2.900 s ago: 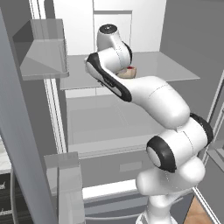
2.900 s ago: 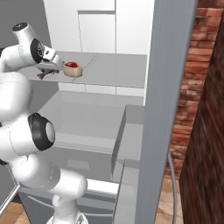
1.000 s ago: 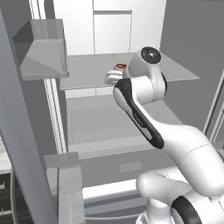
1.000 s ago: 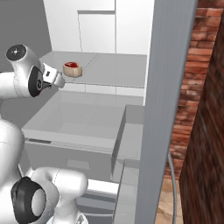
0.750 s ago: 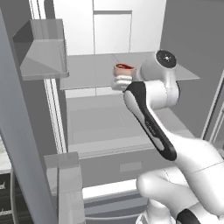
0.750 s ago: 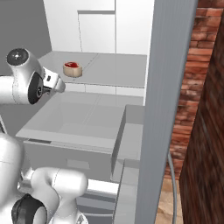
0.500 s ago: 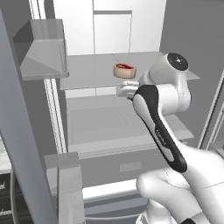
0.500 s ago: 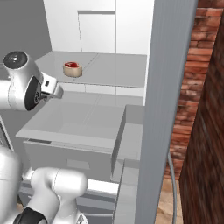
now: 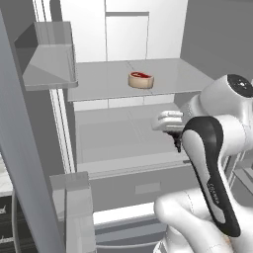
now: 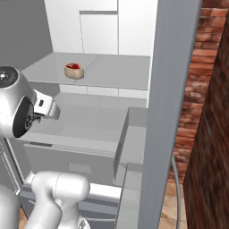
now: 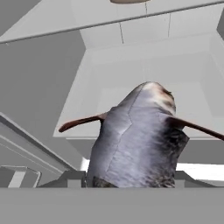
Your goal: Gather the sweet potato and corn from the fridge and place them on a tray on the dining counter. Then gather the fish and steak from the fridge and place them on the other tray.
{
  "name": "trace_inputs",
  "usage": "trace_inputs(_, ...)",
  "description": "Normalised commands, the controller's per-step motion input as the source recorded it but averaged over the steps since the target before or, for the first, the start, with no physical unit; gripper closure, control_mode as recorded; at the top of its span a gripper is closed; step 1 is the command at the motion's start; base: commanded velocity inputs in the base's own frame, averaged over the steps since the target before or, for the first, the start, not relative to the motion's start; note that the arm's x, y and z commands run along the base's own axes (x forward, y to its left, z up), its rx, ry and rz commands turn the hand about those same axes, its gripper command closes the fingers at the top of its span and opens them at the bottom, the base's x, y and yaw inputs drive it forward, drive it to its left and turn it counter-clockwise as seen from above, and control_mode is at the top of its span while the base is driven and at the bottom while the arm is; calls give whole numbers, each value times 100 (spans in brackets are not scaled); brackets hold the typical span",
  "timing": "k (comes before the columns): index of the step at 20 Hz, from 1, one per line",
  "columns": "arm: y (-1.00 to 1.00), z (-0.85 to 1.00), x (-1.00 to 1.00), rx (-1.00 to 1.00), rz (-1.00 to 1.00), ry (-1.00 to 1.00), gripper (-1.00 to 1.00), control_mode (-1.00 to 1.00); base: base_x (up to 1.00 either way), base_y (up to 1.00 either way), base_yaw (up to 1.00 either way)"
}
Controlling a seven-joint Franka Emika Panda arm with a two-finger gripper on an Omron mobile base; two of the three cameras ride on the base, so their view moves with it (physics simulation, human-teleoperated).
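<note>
Red brick wall (image 10: 203,89) on right w/ wood floor (image 10: 167,210) below.

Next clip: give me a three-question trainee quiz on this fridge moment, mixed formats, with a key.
1. True or false: the steak lies on the fridge's upper shelf, apart from the gripper.
2. What fills the hand view, sitting between the jaws?
A. corn
B. the fish
C. a tray
3. Fill in: in the left base view, the gripper is ____ the shelf that bears the steak (above/below).

Key: 1 true; 2 B; 3 below.
</note>
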Motion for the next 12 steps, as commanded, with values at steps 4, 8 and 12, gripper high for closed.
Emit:
trace_inputs(4, -39, -3, -84, 0, 1, 0, 100, -100, 0, 0, 0)
trace_inputs(8, -48, 0, -46, -3, 1, -2, 100, -100, 0, 0, 0)
trace_inputs(12, -34, 0, -18, -1, 0, -1, 100, -100, 0, 0, 0)
